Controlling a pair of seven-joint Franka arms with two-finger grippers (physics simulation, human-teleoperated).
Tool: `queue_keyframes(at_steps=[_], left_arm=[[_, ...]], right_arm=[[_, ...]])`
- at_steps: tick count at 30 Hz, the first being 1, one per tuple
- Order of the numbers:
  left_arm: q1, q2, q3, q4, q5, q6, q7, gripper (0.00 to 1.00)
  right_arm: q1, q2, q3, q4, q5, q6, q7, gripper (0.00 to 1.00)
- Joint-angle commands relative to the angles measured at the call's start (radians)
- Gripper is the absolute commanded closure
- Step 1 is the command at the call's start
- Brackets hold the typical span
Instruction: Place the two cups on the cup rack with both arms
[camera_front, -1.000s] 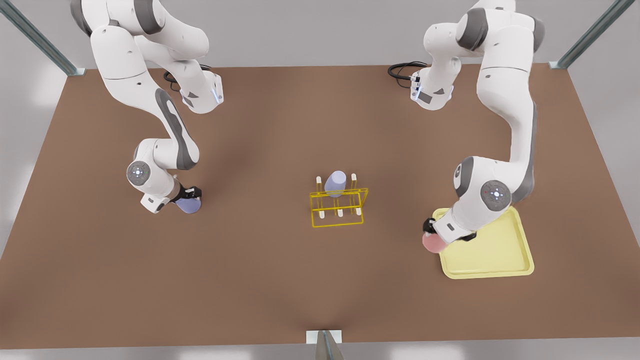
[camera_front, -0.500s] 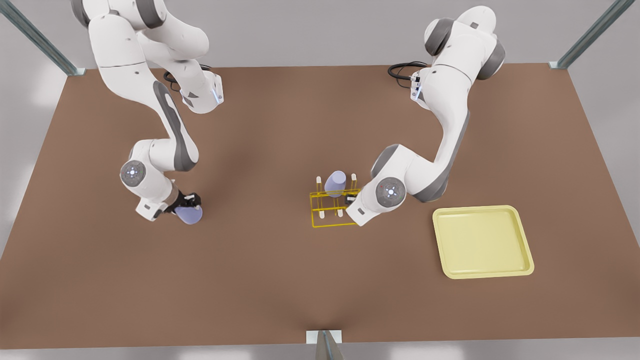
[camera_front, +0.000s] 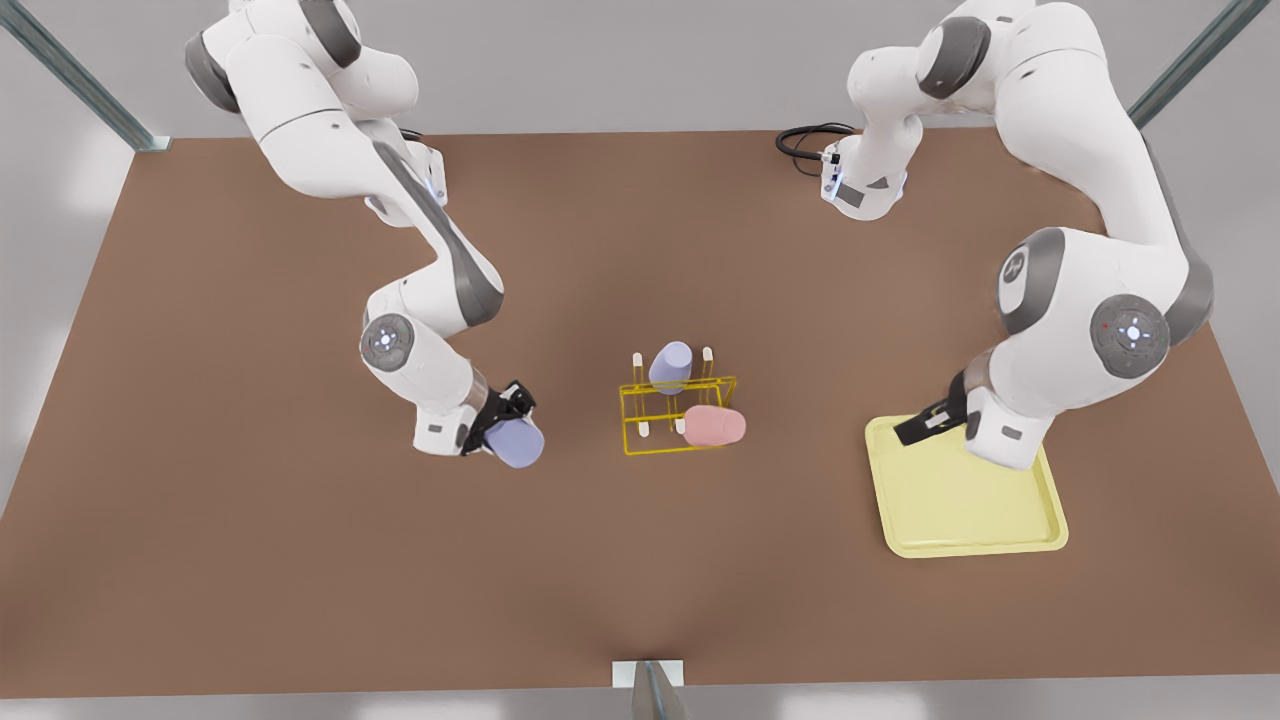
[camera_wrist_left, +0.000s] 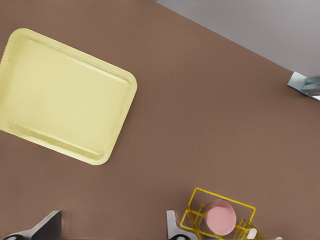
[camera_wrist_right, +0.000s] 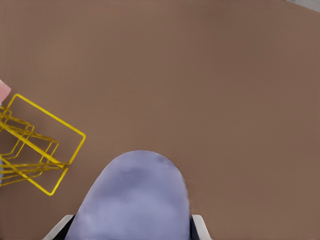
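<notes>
Rack (camera_front: 676, 415), mid-desk: pink cup (camera_front: 715, 425) and lavender cup (camera_front: 671, 365) on pegs. Right hand (camera_front: 497, 420) grips second lavender cup (camera_front: 515, 443) beside rack. Left hand (camera_front: 925, 425) open over tray (camera_front: 1040, 520).

Lavender cup (camera_wrist_right: 134, 197) held in the right pincer (camera_wrist_right: 131, 226), apparently clamped, yellow cup rack (camera_wrist_right: 35, 145) nearby

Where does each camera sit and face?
Front view: high above the table, looking down; both arms, left gripper, right gripper.
Left wrist view: by the tray, looking down at cup rack and pink cup; own open fingers.
Right wrist view: behind the held lavender cup, facing the rack.
Shared: the rack, in all.
</notes>
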Motion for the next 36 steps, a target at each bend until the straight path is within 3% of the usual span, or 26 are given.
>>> queue_keyframes(at_steps=[1, 2, 6, 22, 24, 25, 31, 36], left_arm=[[0.012, -0.153, 0.011, -0.179, 0.111, -0.107, 0.64, 0.0], [0.046, -0.173, 0.0, -0.198, 0.137, -0.108, 0.795, 0.0], [0.029, -0.136, 0.002, -0.164, 0.117, -0.106, 0.737, 0.0], [0.049, -0.109, 0.005, -0.169, 0.097, -0.126, 0.716, 0.0], [0.049, -0.109, 0.005, -0.169, 0.096, -0.128, 0.714, 0.0], [0.049, -0.109, 0.005, -0.169, 0.096, -0.128, 0.714, 0.0], [0.049, -0.107, 0.005, -0.167, 0.096, -0.126, 0.714, 0.0], [0.049, -0.107, 0.005, -0.167, 0.097, -0.126, 0.714, 0.0]], right_arm=[[0.018, 0.029, 0.005, 0.048, -0.001, -0.007, 0.001, 0.15], [0.03, 0.056, 0.018, 0.093, -0.001, -0.007, 0.008, 0.15], [0.093, 0.136, 0.021, 0.18, 0.001, 0.061, 0.013, 0.15], [0.113, 0.222, 0.145, 0.208, -0.001, 0.107, -0.001, 0.15], [0.114, 0.223, 0.145, 0.209, -0.001, 0.107, -0.001, 0.11], [0.117, 0.225, 0.145, 0.209, -0.001, 0.107, -0.001, 0.0], [0.13, 0.243, 0.145, 0.263, -0.002, 0.098, -0.002, 0.0], [0.058, 0.167, 0.137, 0.542, 0.001, -0.348, 0.011, 0.01]])
